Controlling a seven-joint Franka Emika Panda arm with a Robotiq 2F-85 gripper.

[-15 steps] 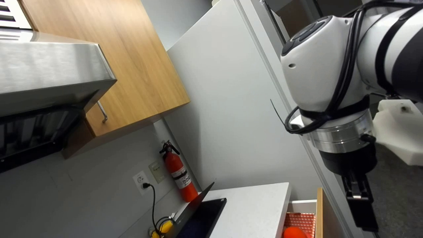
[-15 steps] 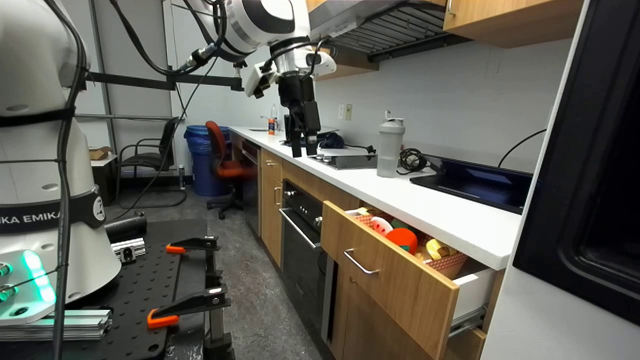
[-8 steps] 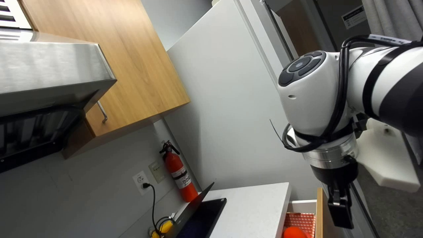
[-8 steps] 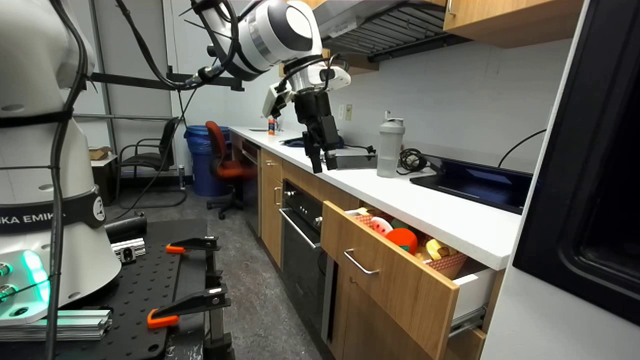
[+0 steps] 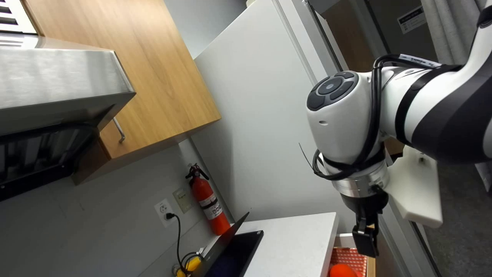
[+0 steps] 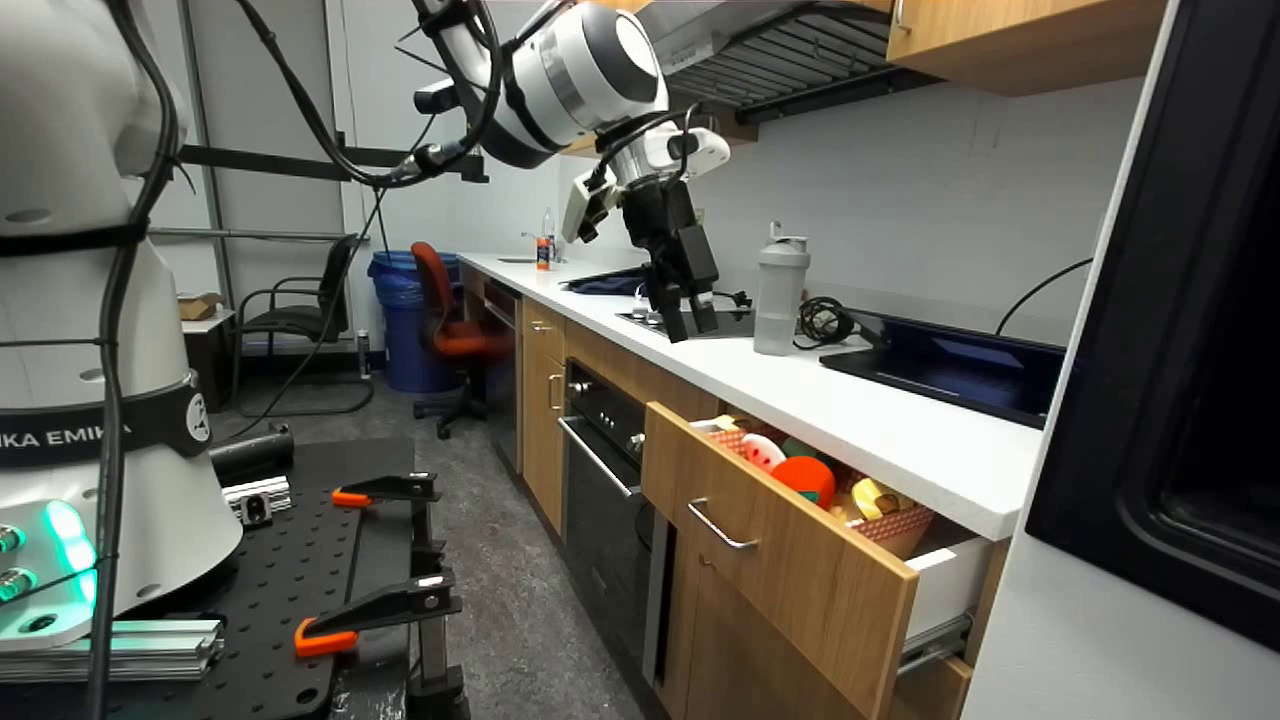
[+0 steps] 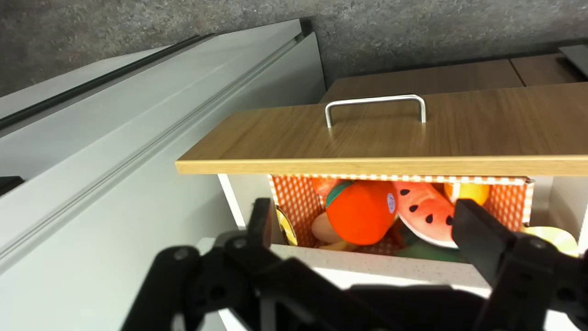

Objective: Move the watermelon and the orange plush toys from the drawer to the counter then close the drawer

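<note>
The drawer (image 6: 770, 560) is pulled out, with a wood front and white sides. Inside it, a checked basket holds the round orange plush toy (image 7: 363, 214), which has a green leaf. Against its side leans the watermelon (image 7: 422, 214), a red slice with black seeds, partly covered by a finger in the wrist view. An exterior view also shows the orange (image 6: 803, 478) and the watermelon (image 6: 763, 452). My gripper (image 7: 363, 202) is open, fingers wide apart and nothing between them. It hangs in the air, higher than the toys and touching neither. The white counter (image 6: 880, 430) runs behind the drawer.
Other toys share the basket, among them a yellow one (image 7: 473, 192). On the counter stand a shaker bottle (image 6: 780, 300) and a dark panel (image 6: 940, 370). A fire extinguisher (image 5: 209, 202) is at the wall. A tall white panel (image 7: 183, 184) flanks the drawer. The range hood (image 6: 770, 60) hangs above.
The arm has come down and swung across toward the drawer, its gripper tilting a little. The fingers have stayed open. Drawer and toys have not moved.
</note>
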